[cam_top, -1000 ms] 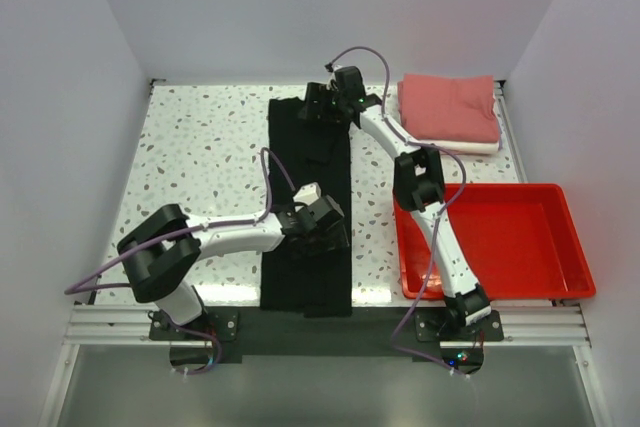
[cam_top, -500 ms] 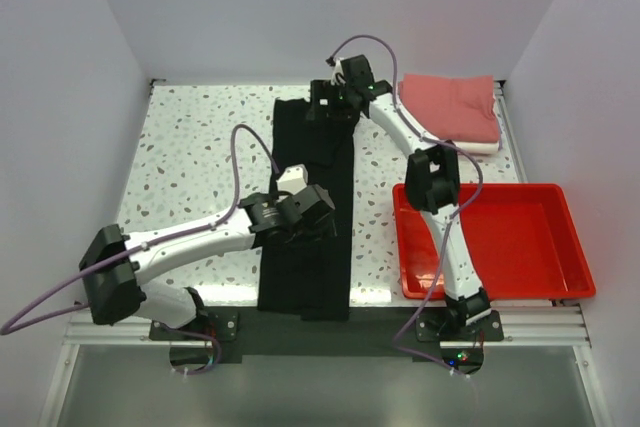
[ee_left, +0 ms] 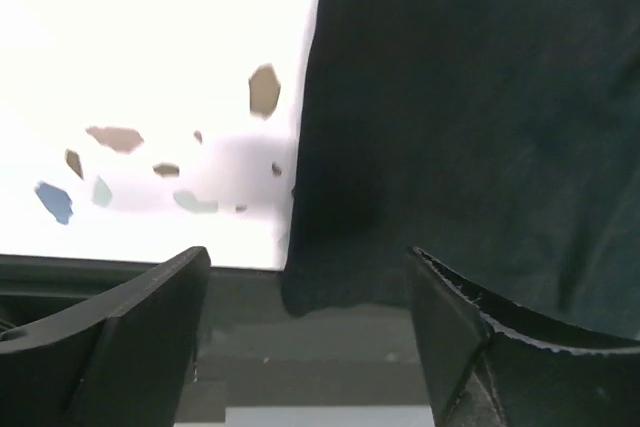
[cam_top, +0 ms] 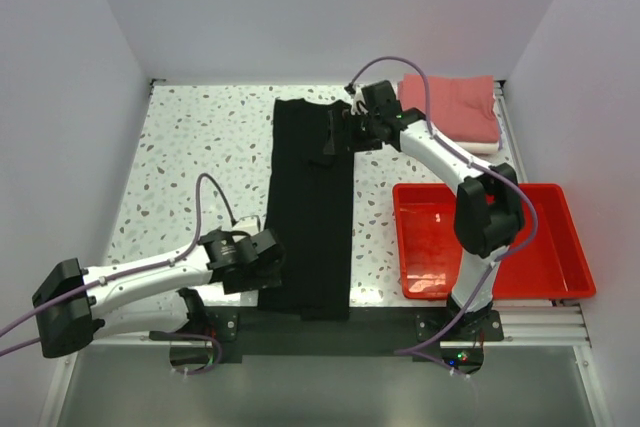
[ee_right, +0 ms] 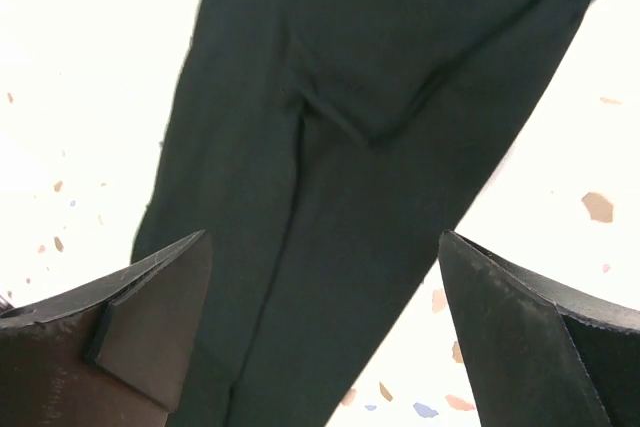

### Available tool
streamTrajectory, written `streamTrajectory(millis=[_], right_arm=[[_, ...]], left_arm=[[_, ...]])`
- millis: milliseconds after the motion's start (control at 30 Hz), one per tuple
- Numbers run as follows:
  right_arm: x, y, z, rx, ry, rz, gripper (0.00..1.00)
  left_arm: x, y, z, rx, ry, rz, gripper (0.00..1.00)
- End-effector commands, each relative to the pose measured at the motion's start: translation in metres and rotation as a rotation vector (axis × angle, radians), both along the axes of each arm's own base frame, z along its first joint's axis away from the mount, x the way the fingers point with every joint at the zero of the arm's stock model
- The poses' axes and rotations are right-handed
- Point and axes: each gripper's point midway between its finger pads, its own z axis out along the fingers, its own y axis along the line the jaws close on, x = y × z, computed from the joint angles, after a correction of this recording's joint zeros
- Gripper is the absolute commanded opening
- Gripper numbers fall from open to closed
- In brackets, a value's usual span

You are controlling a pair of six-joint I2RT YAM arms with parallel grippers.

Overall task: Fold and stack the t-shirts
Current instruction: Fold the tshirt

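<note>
The black t-shirt (cam_top: 312, 207) lies folded into a long narrow strip down the middle of the table, its near end hanging over the front edge. My left gripper (cam_top: 264, 265) is low at the strip's near left corner. In the left wrist view the fingers (ee_left: 130, 337) stand wide apart, the black t-shirt's corner (ee_left: 310, 282) lies ahead of the gap, and nothing is held. My right gripper (cam_top: 338, 134) hovers open over the far right part of the strip, with the black t-shirt (ee_right: 330, 147) below its fingertips (ee_right: 150, 317). The salmon-pink t-shirt (cam_top: 450, 107) lies folded on the white t-shirt (cam_top: 484, 148) at the back right.
A red plastic tray (cam_top: 545, 267) sits at the right front, with the right arm's elbow above its left part. The speckled tabletop (cam_top: 200, 157) spreads to the left of the strip. White walls close in the back and both sides.
My left arm has drawn back from the middle of the strip to its near left corner. My right gripper has shifted right and slightly nearer along the strip's far end.
</note>
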Motion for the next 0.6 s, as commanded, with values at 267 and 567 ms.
streamTrajectory(millis=[267, 567], right_arm=[[-0.027, -0.007, -0.013, -0.012, 0.0, 0.01, 0.99], [-0.046, -0.018, -0.022, -0.024, 0.024, -0.004, 0.99]], left_arm=[[-0.022, -0.012, -0.02, -0.09, 0.103, -0.035, 0.52], [-0.031, -0.01, -0.028, -0.084, 0.146, -0.065, 0.36]])
